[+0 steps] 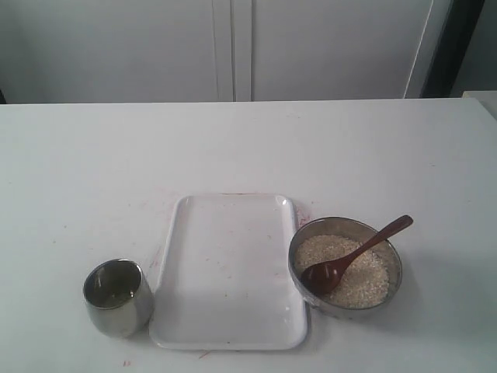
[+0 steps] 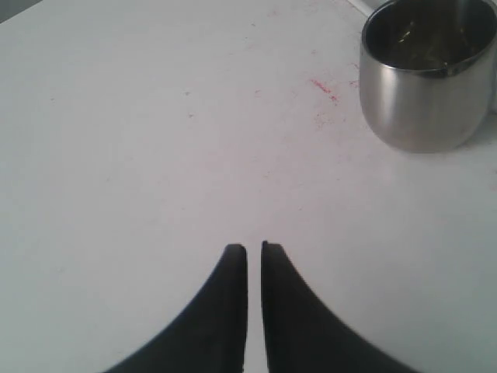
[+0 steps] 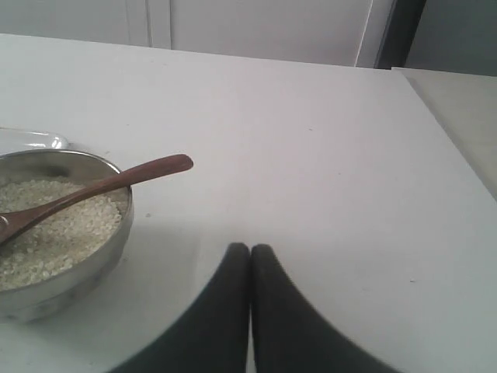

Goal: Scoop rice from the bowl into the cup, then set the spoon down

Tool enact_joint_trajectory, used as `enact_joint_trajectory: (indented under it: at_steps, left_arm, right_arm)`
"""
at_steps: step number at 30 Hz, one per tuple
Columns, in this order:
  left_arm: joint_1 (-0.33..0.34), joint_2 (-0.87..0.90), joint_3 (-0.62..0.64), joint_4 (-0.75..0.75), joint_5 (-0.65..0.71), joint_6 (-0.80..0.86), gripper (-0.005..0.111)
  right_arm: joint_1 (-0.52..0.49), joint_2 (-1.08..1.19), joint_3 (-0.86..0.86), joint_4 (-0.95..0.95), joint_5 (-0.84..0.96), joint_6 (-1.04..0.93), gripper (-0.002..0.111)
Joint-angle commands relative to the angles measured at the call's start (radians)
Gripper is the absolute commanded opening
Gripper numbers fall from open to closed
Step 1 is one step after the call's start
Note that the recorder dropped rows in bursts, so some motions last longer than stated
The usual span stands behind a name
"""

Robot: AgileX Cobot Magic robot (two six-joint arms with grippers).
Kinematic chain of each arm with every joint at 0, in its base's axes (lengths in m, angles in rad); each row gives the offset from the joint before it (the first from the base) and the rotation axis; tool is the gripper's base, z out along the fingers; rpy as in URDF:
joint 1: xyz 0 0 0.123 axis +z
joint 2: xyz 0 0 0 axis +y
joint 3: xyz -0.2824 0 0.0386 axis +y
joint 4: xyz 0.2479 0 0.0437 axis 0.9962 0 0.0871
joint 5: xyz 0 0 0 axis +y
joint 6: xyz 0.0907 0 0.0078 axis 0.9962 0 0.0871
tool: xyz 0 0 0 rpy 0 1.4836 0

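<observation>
My left hand point(image 2: 254, 249) hangs over the white tabletop point(image 1: 233, 148). Its two dark fingers are drawn almost together, with only a thin slit between them, and they hold nothing. The cup point(image 1: 118, 297) is near this hand but well clear of the fingers.

In the exterior view the cup stands upright at the near left, just beside the left edge of a white tray point(image 1: 225, 264). Its inside is dark with reflections, so I cannot tell what lies at its bottom. The tray is rectangular with rounded corners and lies flat in the near middle. Some faint red marks point(image 1: 299, 214) show on the tabletop around it.

Just right of the tray is the bowl point(image 1: 345, 221) — so close to the tray's edge that I cannot tell whether the two touch. The rice point(image 1: 365, 281) fills the bowl as a pale, level heap. The spoon point(image 1: 357, 252) rests with its oval end on the rice at the near-left side, and its handle leans over the far-right rim and ends above the tabletop.

My right hand point(image 3: 250, 250) is over the tabletop near the bowl — its fingers are pressed together and grip nothing, apart from both the bowl and the end of the spoon's handle.
</observation>
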Motion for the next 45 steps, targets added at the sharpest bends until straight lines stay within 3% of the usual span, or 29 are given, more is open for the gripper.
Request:
enact_joint_trajectory:
  at_steps: [1, 15, 22, 26, 33, 45]
  left_arm:
    - [-0.005, 0.0, 0.008, -0.006, 0.052, -0.005, 0.014]
    - [-0.005, 0.0, 0.008, -0.006, 0.052, -0.005, 0.014]
    - [-0.005, 0.0, 0.008, -0.006, 0.052, -0.005, 0.014]
    - [-0.005, 0.0, 0.008, -0.006, 0.052, -0.005, 0.014]
    - [-0.005, 0.0, 0.008, -0.006, 0.052, -0.005, 0.014]
    - [-0.005, 0.0, 0.008, -0.006, 0.052, -0.005, 0.014]
  right_arm:
    - [-0.006, -0.006, 0.005, -0.005, -0.096, -0.03, 0.0]
    - [-0.006, -0.006, 0.005, 0.001, -0.548, 0.031, 0.0]
    - [-0.006, -0.006, 0.005, -0.001, -0.575, 0.626, 0.0]
    - [-0.006, -0.006, -0.056, -0.001, -0.302, 0.668, 0.0]
    - [0.032, 0.05, -0.295, 0.005, 0.073, 0.491, 0.0]
    - [0.106, 0.762, -0.865, 0.071, 0.524, 0.142, 0.0]
